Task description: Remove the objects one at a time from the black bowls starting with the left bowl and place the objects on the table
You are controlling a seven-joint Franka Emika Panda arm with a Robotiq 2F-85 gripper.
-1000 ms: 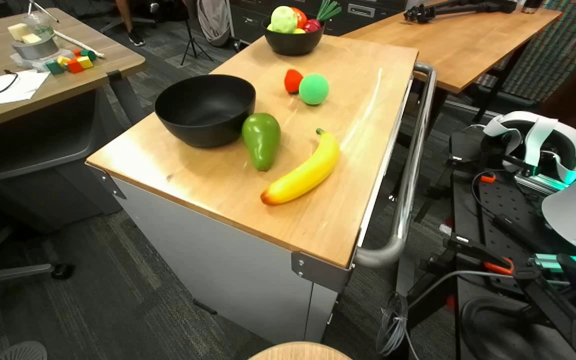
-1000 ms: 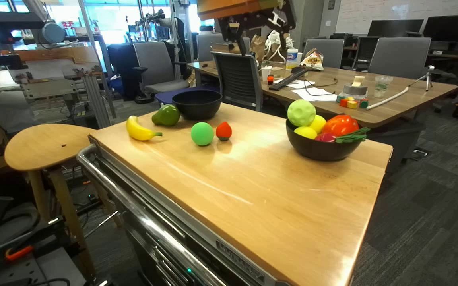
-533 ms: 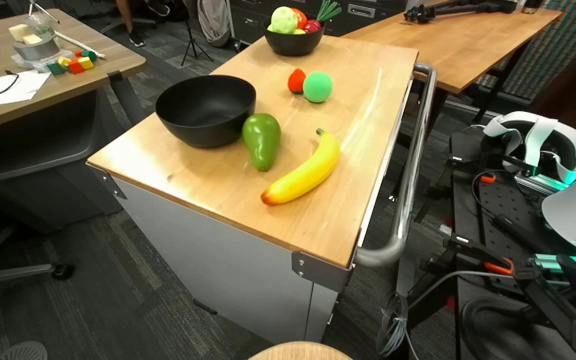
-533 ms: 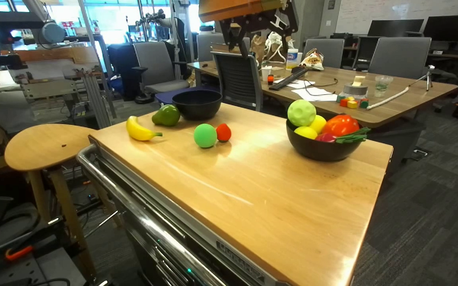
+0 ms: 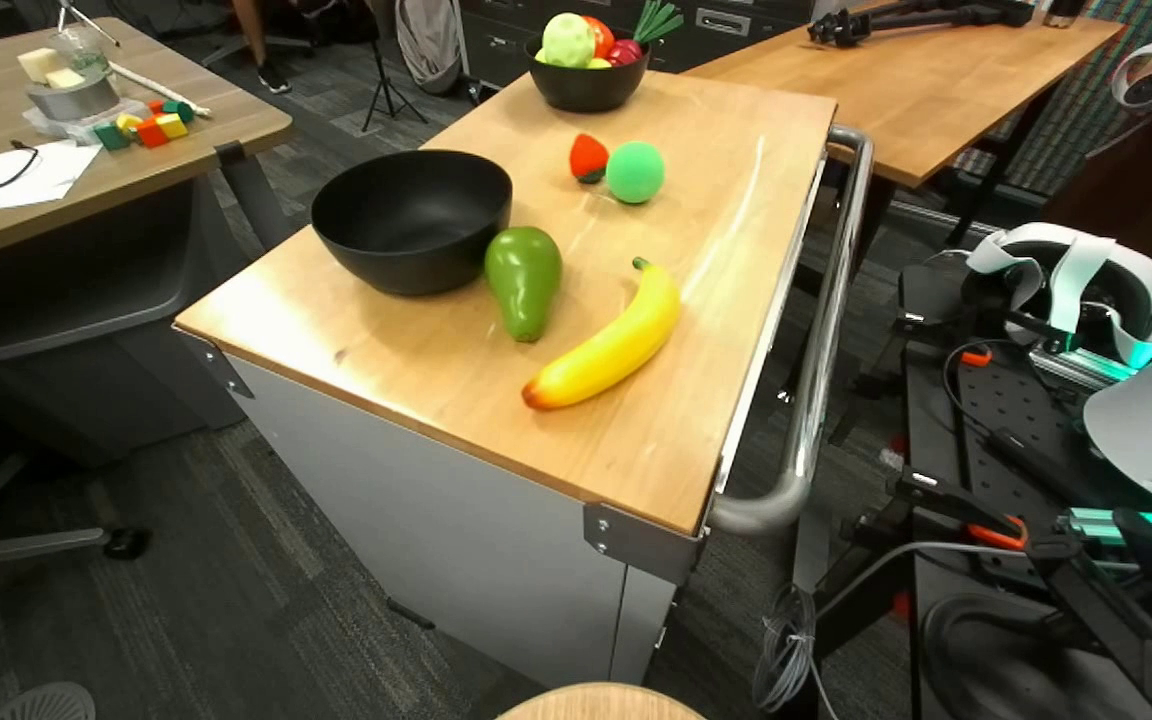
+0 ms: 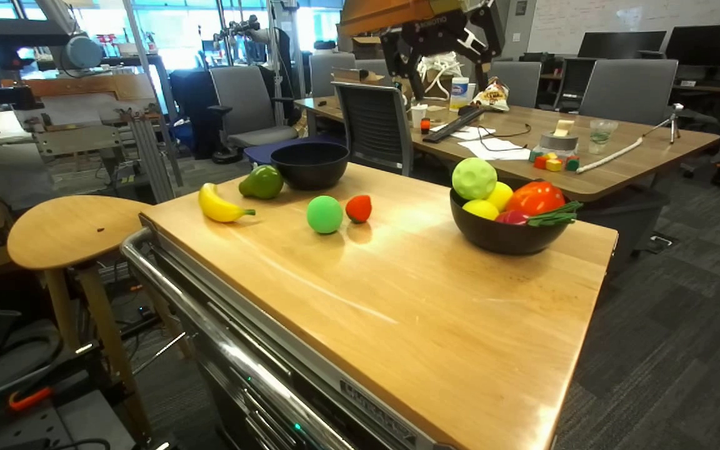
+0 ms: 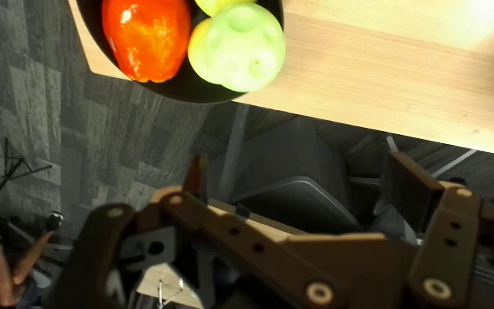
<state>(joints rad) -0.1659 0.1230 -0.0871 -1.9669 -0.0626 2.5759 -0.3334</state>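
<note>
Two black bowls stand on the light-wood table (image 6: 435,325). Nothing shows inside one black bowl (image 5: 416,250); beside it lie a green pear-shaped piece (image 5: 524,280), a yellow banana (image 5: 611,345), a green ball (image 6: 324,214) and a small red piece (image 6: 359,208). Heaped in the second black bowl (image 6: 510,240) are a pale green ball (image 7: 247,49), yellow pieces (image 6: 480,208), a large red-orange piece (image 7: 146,38) and a dark red piece with green stalks (image 6: 550,214). My gripper (image 7: 300,171) is open and holds nothing; an exterior view shows it high up, behind the table.
A grey metal rail (image 5: 836,300) runs along one table edge. A wooden desk (image 6: 641,144) with papers, blocks and a tape roll stands behind. A round wooden stool (image 6: 66,228) is near one end. A hand-held white controller (image 5: 1148,80) shows at an exterior view's edge.
The gripper has shifted right in an exterior view, still open. The green ball and red piece have rolled slightly across the table; they met half a second ago and now stand slightly apart.
</note>
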